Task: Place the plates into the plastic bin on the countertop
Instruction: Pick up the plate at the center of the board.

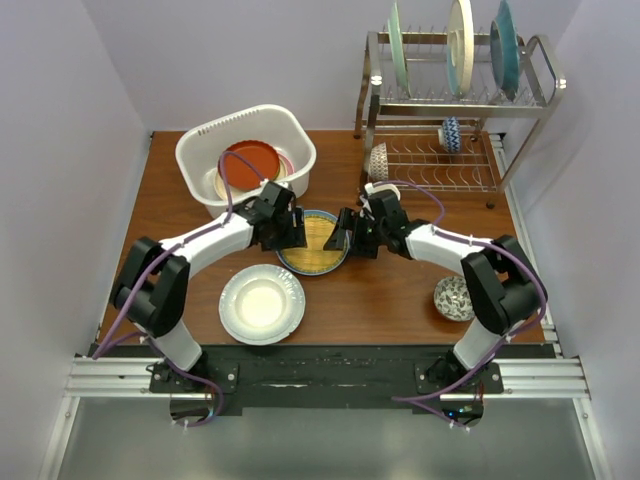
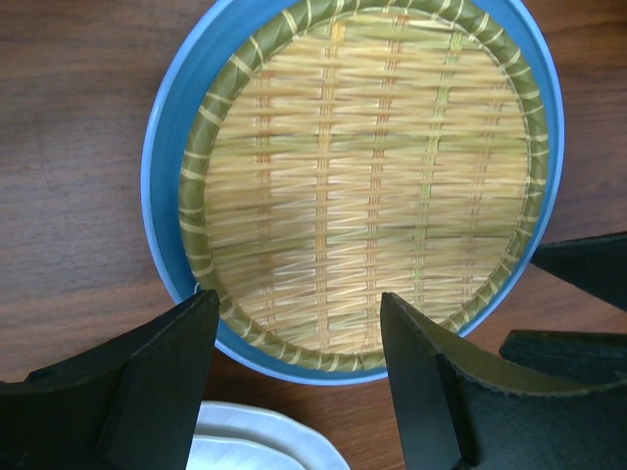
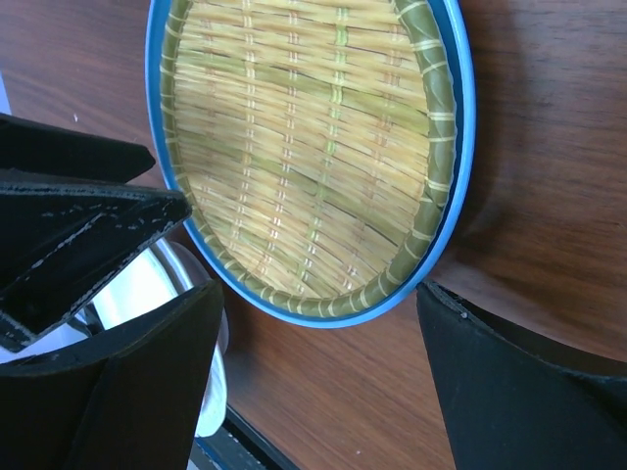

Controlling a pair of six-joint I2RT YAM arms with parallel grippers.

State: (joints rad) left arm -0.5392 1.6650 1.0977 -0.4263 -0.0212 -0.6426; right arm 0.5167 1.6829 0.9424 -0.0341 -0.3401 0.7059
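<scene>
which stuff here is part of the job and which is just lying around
Job: yellow woven-pattern plate, white plate, red-brown plate, racked plates, plastic bin, countertop.
Lying about: patterned bowls, wire rack.

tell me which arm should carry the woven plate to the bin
Left, likely: both arms' open fingers flank the plate, but the bin sits just beyond the left arm; the right arm would have to reach across.
</scene>
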